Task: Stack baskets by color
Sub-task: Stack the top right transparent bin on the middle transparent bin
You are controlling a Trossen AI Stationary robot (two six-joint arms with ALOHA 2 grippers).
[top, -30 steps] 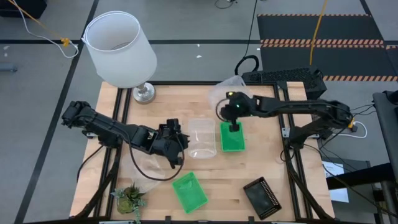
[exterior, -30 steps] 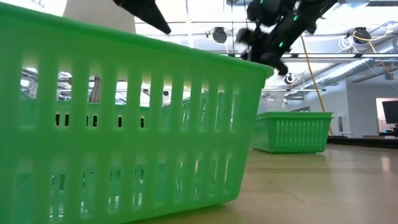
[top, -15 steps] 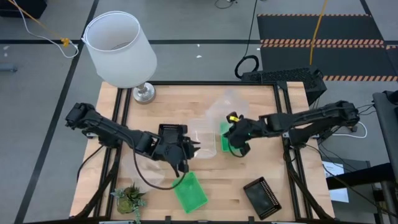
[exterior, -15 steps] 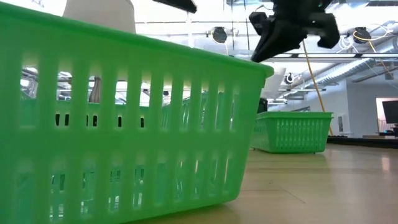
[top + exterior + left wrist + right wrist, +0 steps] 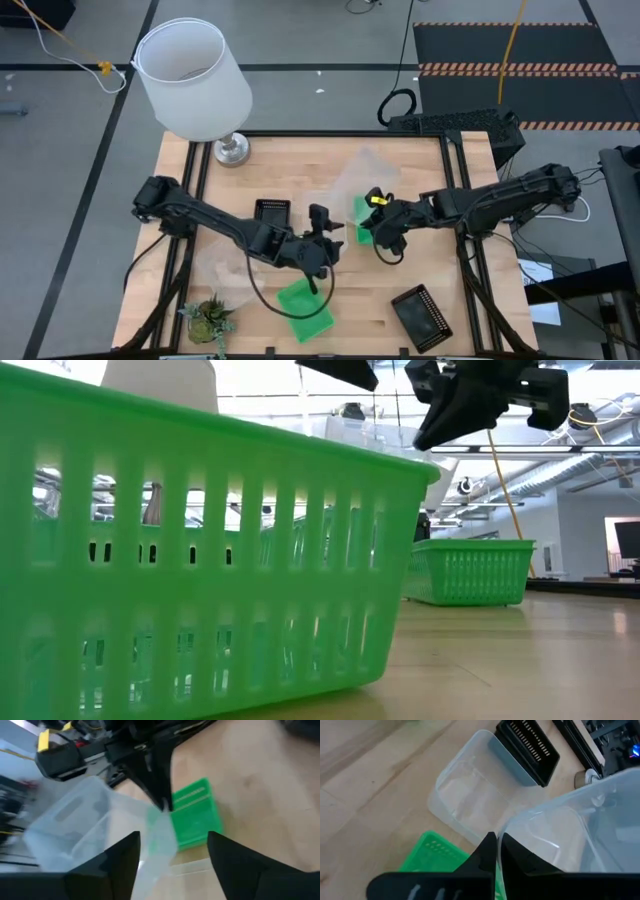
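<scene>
My right gripper (image 5: 496, 840) (image 5: 374, 222) is shut on a see-through basket (image 5: 570, 830) and holds it above the table's middle. Below it a second clear basket (image 5: 470, 800) stands on the wood. A black mesh basket (image 5: 530, 745) (image 5: 272, 212) is at its far-left side and a green basket (image 5: 440, 857) (image 5: 360, 215) at its right. My left gripper (image 5: 172, 865) (image 5: 325, 240) hangs open just left of the right gripper, with nothing between its fingers. Another green basket (image 5: 305, 310) lies near the front edge and a black one (image 5: 425, 315) at the near right. My right gripper pinches the clear basket's thin wall at its rim (image 5: 509, 831) between its two fingers. The fingers slant downward from the table's right side. The basket is lifted clear of the table and of the other baskets, and it hangs tilted beside the fingers.
A big white lampshade (image 5: 190, 75) stands at the far left corner and a small plant (image 5: 210, 318) at the near left. A keyboard (image 5: 455, 125) lies beyond the far right edge. The near green basket (image 5: 200, 560) fills the low view.
My left gripper has opened and let go of the black basket, which stays on the table. It has then gone right and toward the near edge. My right gripper has carried the clear basket from over the green basket toward the near edge, rolling as it went.
</scene>
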